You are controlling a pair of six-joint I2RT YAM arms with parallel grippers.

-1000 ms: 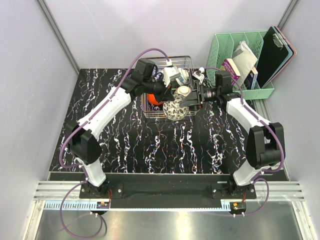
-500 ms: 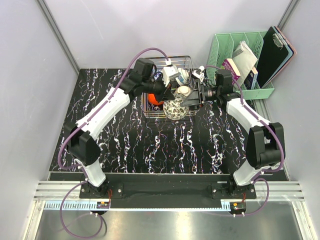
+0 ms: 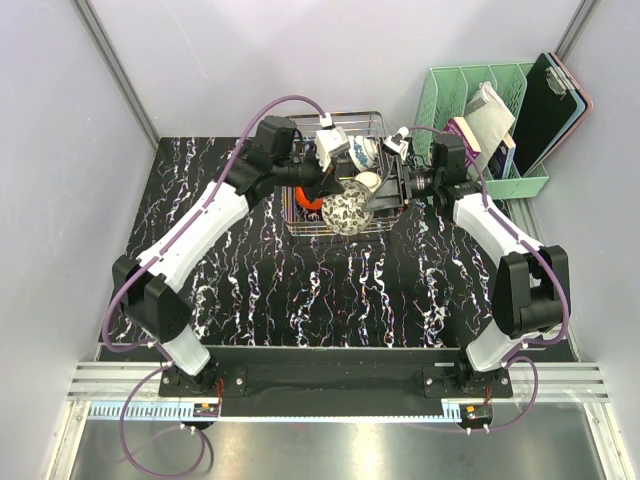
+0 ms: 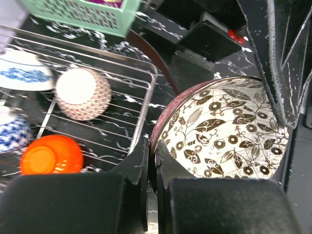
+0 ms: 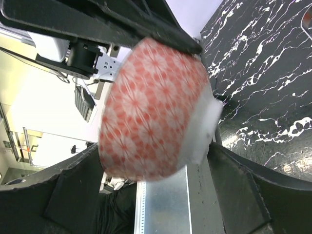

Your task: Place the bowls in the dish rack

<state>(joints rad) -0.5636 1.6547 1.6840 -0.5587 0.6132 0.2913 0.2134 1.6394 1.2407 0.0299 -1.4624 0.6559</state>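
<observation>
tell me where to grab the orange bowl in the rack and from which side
Probably the raised foot ring, from above. The orange bowl shows its base in the left wrist view, rim hidden toward the dish rack wires, and its glossy rounded wall looks slippery. A blue-and-white bowl sits close beside it, so keep fingers off that side.

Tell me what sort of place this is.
Probably a robot lab cell: left arm and right arm bolted at a marbled table, plain panel walls around it, a wire dish rack.
</observation>
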